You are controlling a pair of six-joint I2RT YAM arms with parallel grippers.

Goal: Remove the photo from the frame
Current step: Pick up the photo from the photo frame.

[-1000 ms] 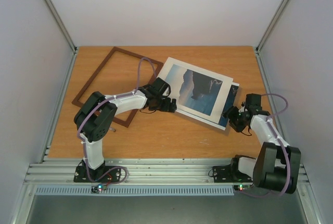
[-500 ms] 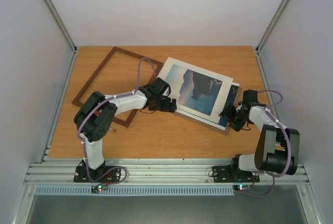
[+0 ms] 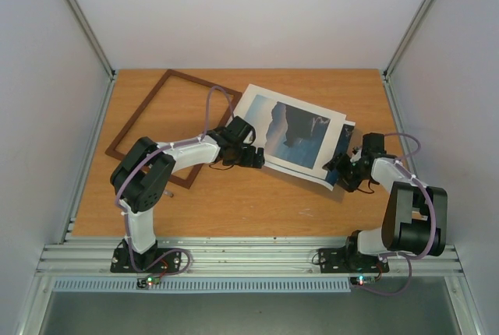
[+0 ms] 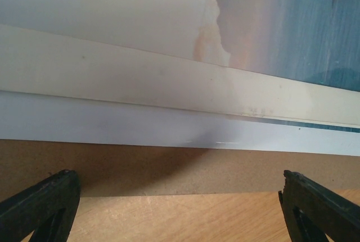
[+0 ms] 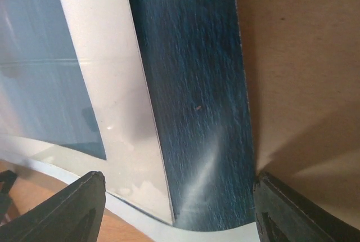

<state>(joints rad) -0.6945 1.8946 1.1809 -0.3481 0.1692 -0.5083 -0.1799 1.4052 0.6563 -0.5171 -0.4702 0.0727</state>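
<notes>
Black fingers of the right gripper stand well apart, open, with nothing clamped between them. In its wrist view the two tips sit at the lower corners, and the photo lies between them. A dark blue strip of the print pokes out past the right edge of the white mat, and more of it shows through the mat's cutout. The print's near edge reads as a curve, not a straight line. I cannot tell whether either finger touches it. Right of the blue strip a dull brown board lies under the sheets.

From above, this gripper sits at the near right corner of the stack, which lies flat and skewed on the table, right of centre.

The left gripper is also spread wide and holds nothing. It is low over the table, pointing at the stack's near left edge. Its wrist view shows both tips just short of the board's edge, with the mat and the pale sky of the photo beyond.

The frame lies on the left of the table with bare wood showing through it, its far right corner close against the photo stack. The left arm crosses over its near right corner.
</notes>
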